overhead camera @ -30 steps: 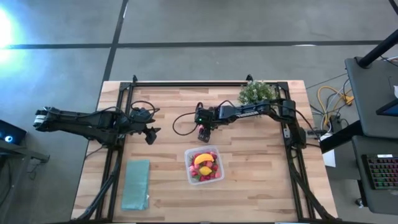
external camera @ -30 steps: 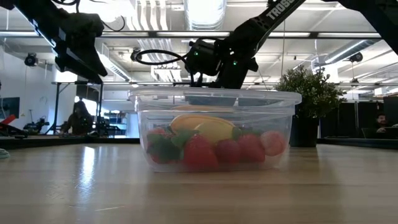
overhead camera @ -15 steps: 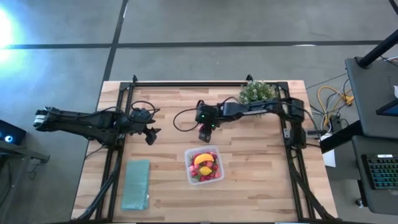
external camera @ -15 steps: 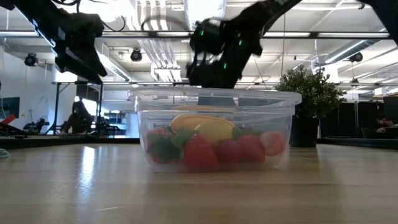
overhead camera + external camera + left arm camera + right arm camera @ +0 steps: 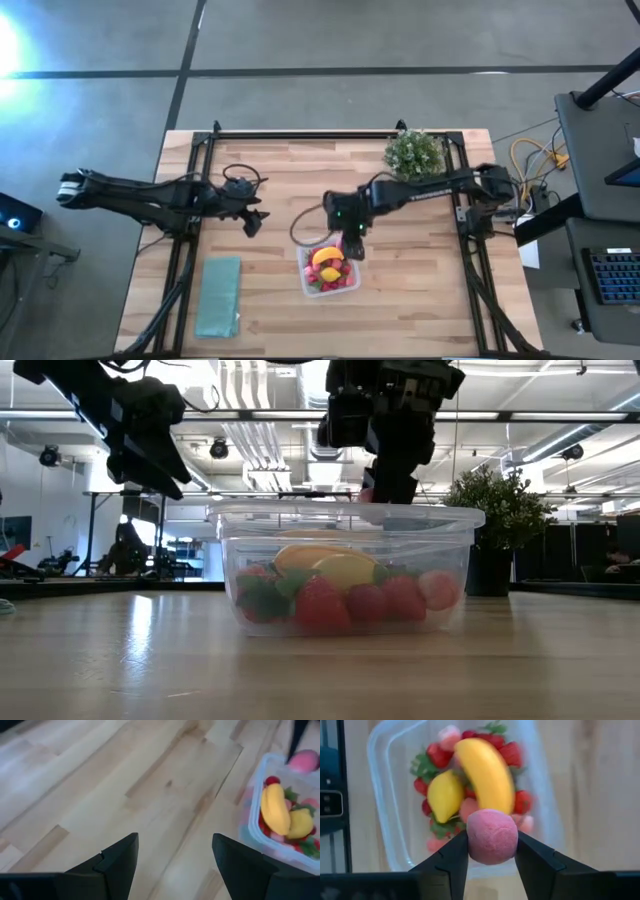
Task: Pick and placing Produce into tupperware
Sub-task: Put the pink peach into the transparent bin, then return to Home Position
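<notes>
The clear tupperware [image 5: 328,266] stands on the table's near middle and holds a yellow banana [image 5: 487,772], a lemon [image 5: 445,795] and several red strawberries [image 5: 322,603]. My right gripper [image 5: 352,243] hangs over the box's far rim, shut on a round pink fruit [image 5: 492,836]. My left gripper [image 5: 252,222] is open and empty above the bare table to the left of the box; in its wrist view [image 5: 172,855] the box [image 5: 280,815] lies to the right. My right gripper pinches the pink fruit's two opposite sides [image 5: 472,840] between its two fingers [image 5: 451,865]. The fingers point down from above. The fruit is lifted clear, above the open box.
A green potted plant [image 5: 413,152] stands at the table's far right. A flat teal rectangle [image 5: 218,296] lies at the near left. Dark frame rails [image 5: 190,250] run along the table's left, right and far sides.
My right gripper has gone toward the table's near edge and a little right, from behind the box to over its far rim, now shut on the pink fruit. My left gripper has gone a little toward the box.
</notes>
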Tool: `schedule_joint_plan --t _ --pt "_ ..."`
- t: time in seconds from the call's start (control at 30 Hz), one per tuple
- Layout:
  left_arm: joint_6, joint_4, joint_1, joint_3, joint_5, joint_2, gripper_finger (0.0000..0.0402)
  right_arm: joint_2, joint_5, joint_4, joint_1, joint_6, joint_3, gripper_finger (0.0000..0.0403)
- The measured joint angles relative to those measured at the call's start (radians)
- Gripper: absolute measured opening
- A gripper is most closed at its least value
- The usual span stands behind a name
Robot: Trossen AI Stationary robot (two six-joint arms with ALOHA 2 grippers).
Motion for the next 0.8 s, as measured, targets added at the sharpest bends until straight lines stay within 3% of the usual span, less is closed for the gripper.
schedule_joint_plan --t 0.2,0.43,0.63,0.8 --pt "-0.031 -0.003 0.0 0.025 0.021 0.046 0.024 -0.008 0.076 0.03 0.061 0.008 -0.001 0.0174" --pt "-0.101 -0.009 0.0 0.092 0.075 0.008 0.024 -0.067 0.125 -0.018 0.057 0.003 -0.001 0.0223" --pt "-0.072 -0.001 0.0 0.154 0.074 -0.082 0.024 -0.237 0.342 -0.008 0.062 0.06 0.005 0.0237" --pt "-0.009 0.002 0.0 0.154 0.076 -0.162 0.024 -0.388 0.369 -0.017 0.064 0.129 0.004 0.0237"
